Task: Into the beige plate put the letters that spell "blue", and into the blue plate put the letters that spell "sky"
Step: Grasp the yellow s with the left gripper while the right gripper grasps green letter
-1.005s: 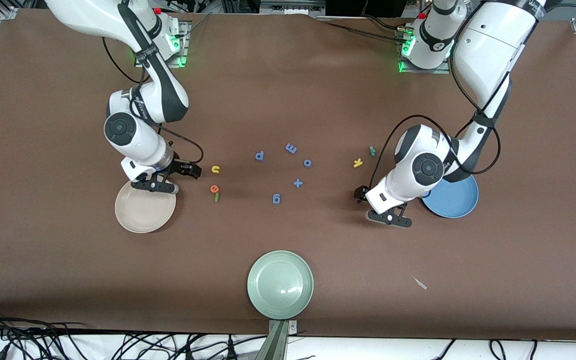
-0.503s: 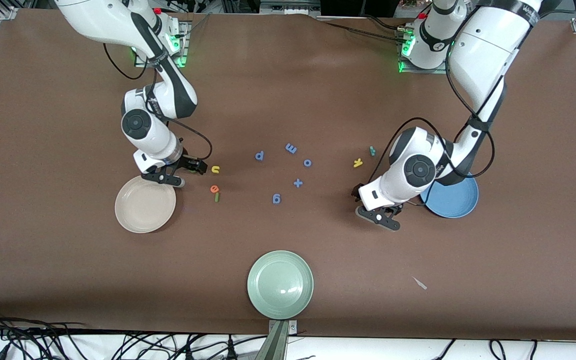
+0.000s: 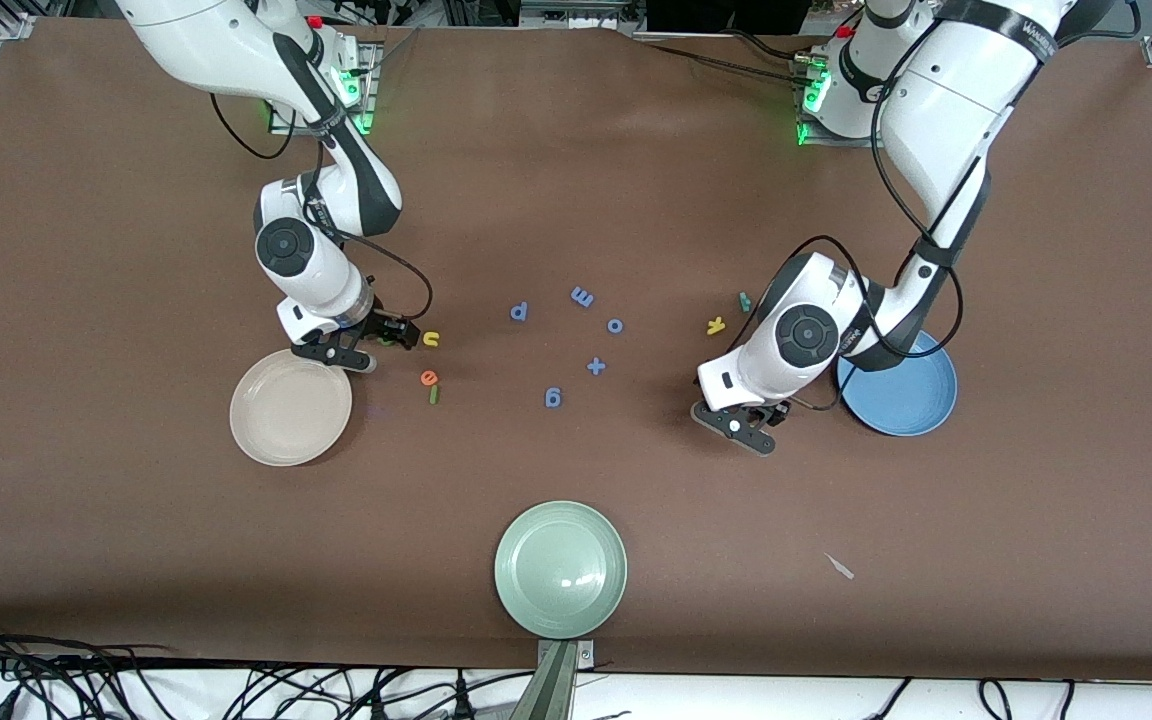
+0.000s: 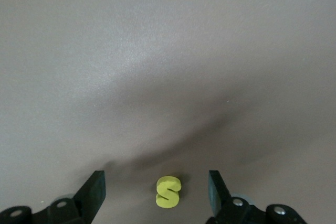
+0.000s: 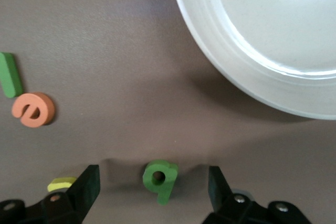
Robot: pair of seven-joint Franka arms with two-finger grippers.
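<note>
My right gripper (image 5: 153, 184) is open low over the table beside the beige plate (image 5: 210, 51), and the dark green "b" (image 5: 160, 178) lies between its fingers, untouched. Yellow "u" (image 3: 430, 339), orange "e" (image 3: 428, 378) and the green bar "l" (image 3: 433, 395) lie beside it. My left gripper (image 4: 156, 184) is open with the yellow "s" (image 4: 168, 191) lying between its fingers. It hangs low beside the blue plate (image 3: 901, 395). Yellow "y" (image 3: 716, 325) and teal "k" (image 3: 744, 301) lie farther from the camera than the left gripper (image 3: 748, 412). Both plates hold nothing.
Blue letters "p" (image 3: 520, 311), "m" (image 3: 582, 296), "o" (image 3: 615, 325), "g" (image 3: 553, 397) and a blue plus sign (image 3: 596, 366) lie mid-table. A pale green plate (image 3: 560, 569) sits near the front edge. A small white scrap (image 3: 839, 566) lies toward the left arm's end.
The right gripper moved off the beige plate's edge to sit by the "u". The left gripper shifted away from the blue plate toward the middle of the table.
</note>
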